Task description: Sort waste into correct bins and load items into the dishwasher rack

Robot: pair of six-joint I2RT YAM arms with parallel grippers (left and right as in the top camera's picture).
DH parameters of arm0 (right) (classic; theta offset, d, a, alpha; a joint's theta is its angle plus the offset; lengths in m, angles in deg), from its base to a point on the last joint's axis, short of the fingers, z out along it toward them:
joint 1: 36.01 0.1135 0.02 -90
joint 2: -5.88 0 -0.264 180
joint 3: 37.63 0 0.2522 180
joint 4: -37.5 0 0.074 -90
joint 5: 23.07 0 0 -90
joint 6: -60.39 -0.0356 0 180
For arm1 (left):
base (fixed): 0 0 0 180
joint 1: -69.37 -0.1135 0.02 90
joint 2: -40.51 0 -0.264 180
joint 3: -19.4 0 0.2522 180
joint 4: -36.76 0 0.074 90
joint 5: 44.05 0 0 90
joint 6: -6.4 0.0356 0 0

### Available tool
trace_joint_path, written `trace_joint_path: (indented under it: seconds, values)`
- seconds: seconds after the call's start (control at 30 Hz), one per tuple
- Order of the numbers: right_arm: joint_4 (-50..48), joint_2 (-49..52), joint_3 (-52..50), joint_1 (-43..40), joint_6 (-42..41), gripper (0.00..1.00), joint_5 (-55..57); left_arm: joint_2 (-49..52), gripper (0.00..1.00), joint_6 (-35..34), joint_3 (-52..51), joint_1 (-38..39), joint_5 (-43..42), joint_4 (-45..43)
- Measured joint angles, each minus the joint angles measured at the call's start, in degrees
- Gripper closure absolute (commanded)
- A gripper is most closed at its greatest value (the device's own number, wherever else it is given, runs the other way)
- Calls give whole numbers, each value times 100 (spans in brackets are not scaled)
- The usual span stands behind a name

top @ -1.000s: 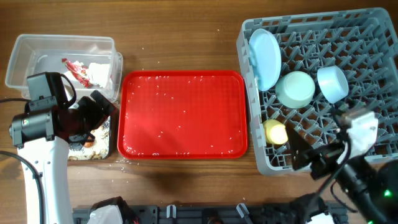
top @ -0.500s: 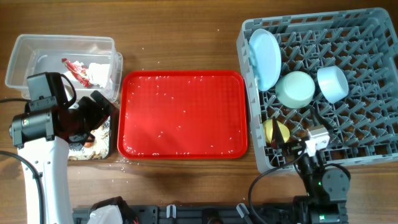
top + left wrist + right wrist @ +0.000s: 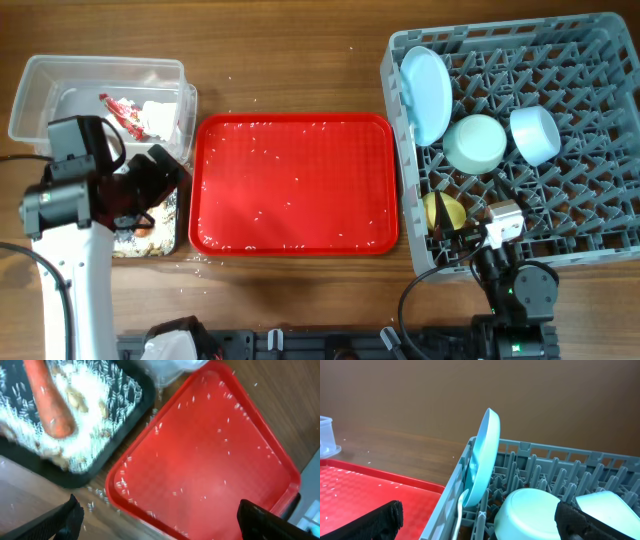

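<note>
- Right gripper (image 3: 476, 238) has come down over the near-left part of the dishwasher rack (image 3: 590, 60); fingers apart, empty.
- Left gripper (image 3: 167, 522) has barely shifted; fingers apart, empty, beside the black tray (image 3: 132, 412).
- Plate (image 3: 425, 92), pale-green bowl (image 3: 474, 142), light-blue bowl (image 3: 534, 134) and yellow cup (image 3: 443, 212) sit in the rack; the thin white handle (image 3: 460, 510) beside the plate is probably the spoon.
- Wrapper (image 3: 125, 112) lies in the clear tub (image 3: 40, 70); carrot (image 3: 47, 397) and rice lie in the black tray.
- Only stray grains are left on the red tray (image 3: 295, 180); the task looks nearly done.

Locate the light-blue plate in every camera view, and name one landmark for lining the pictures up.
Overhead: the light-blue plate stands on edge along the left side of the grey rack.
Left wrist: not in it.
Right wrist: it stands upright near the centre, just inside the rack's left wall.
Shared landmark: the red tray, which shows in all three views.
</note>
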Motion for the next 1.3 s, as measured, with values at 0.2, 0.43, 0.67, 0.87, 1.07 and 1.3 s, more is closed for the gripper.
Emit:
trace_joint_path:
  seconds: [0.2, 0.43, 0.67, 0.87, 1.07, 1.3]
  values:
    - [-20, 0, 0, 0, 20, 0, 2, -2546, 0, 643, -2745, 979, 380, -4367]
    - [-20, 4, 0, 0, 20, 0, 2, -5337, 0, 785, -4843, 1084, 861, -5567]
    - [-15, 4, 0, 0, 20, 0, 2, -6675, 0, 761, -6365, 1379, 990, -6113]
    - [-15, 4, 0, 0, 20, 0, 2, -6682, 0, 761, -6369, 1464, 1027, -6148]
    - [-15, 4, 0, 0, 20, 0, 2, -6682, 0, 761, -6369, 1462, 1029, -6148]
    - [-15, 4, 0, 0, 20, 0, 2, -6682, 0, 761, -6369, 1464, 1027, -6148]
